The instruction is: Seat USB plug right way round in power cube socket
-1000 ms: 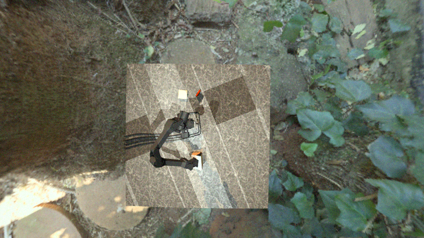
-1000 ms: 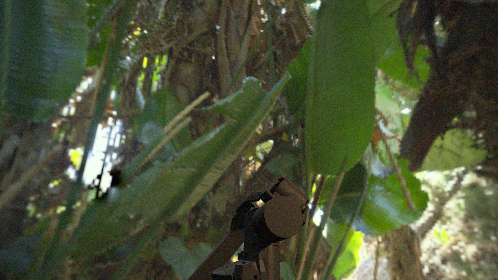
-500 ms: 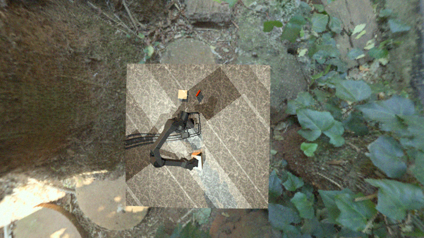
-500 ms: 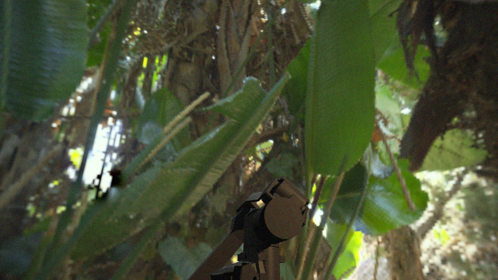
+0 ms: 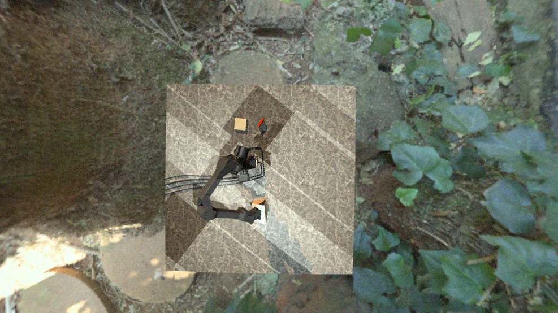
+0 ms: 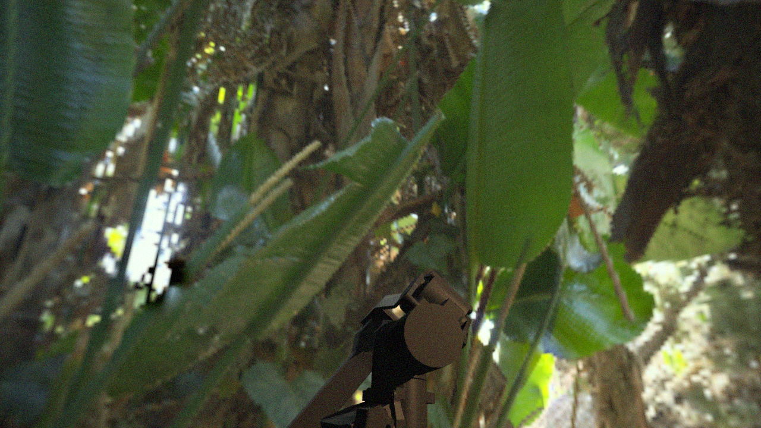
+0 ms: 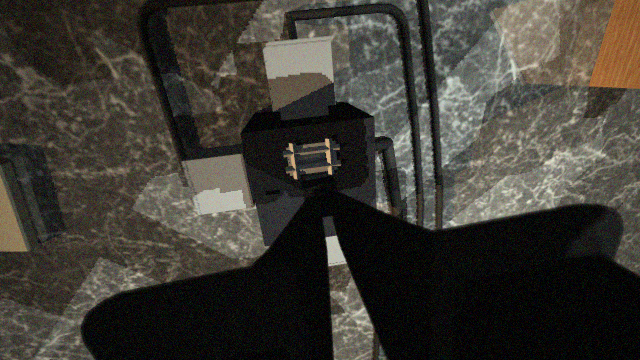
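Note:
The dark power cube [image 7: 352,137] stands below my gripper in the wrist view. A pale metallic rectangular frame [image 7: 294,162] with a dark opening sits on its top face. My gripper [image 7: 324,204] is shut on the USB plug, its black fingertips over the cube's top, just in front of that frame. The fingers hide the plug, so its facing and whether it touches the socket cannot be told. In the top view the arm covers the fingertips; the exterior view shows only arm parts.
Pale blocks [image 7: 300,62] [image 7: 217,182] adjoin the cube's sides, and black cables [image 7: 435,150] loop around it. A beige block [image 5: 240,124] [image 7: 11,215] and a red-and-dark object [image 5: 261,122] stand farther off. An orange piece [image 5: 259,200] [image 7: 617,50] and a white piece [image 5: 263,214] lie near the arm's base.

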Action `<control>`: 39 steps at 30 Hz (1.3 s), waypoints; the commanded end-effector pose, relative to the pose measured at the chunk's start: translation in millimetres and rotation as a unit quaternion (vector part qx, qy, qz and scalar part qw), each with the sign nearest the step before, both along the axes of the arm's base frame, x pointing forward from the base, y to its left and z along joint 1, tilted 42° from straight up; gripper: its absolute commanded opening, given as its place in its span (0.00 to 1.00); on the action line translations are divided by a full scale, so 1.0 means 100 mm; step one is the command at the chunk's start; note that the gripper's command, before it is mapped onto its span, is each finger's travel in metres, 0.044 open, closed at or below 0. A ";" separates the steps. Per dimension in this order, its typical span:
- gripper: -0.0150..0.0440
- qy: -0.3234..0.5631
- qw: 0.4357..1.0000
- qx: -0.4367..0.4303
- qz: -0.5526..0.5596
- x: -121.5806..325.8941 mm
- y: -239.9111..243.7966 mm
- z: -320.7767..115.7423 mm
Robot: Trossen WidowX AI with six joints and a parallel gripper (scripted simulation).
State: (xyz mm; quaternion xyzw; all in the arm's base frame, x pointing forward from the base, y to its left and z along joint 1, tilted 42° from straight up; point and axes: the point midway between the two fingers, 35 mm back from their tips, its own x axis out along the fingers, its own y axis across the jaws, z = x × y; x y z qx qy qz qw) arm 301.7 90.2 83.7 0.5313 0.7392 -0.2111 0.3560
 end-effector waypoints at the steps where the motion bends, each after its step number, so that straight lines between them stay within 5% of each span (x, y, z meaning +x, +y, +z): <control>1: 0.25 0.000 1.000 -0.004 -0.002 0.00 -0.01 -0.01; 39: 0.25 0.006 1.000 -0.011 -0.011 0.00 0.01 -0.06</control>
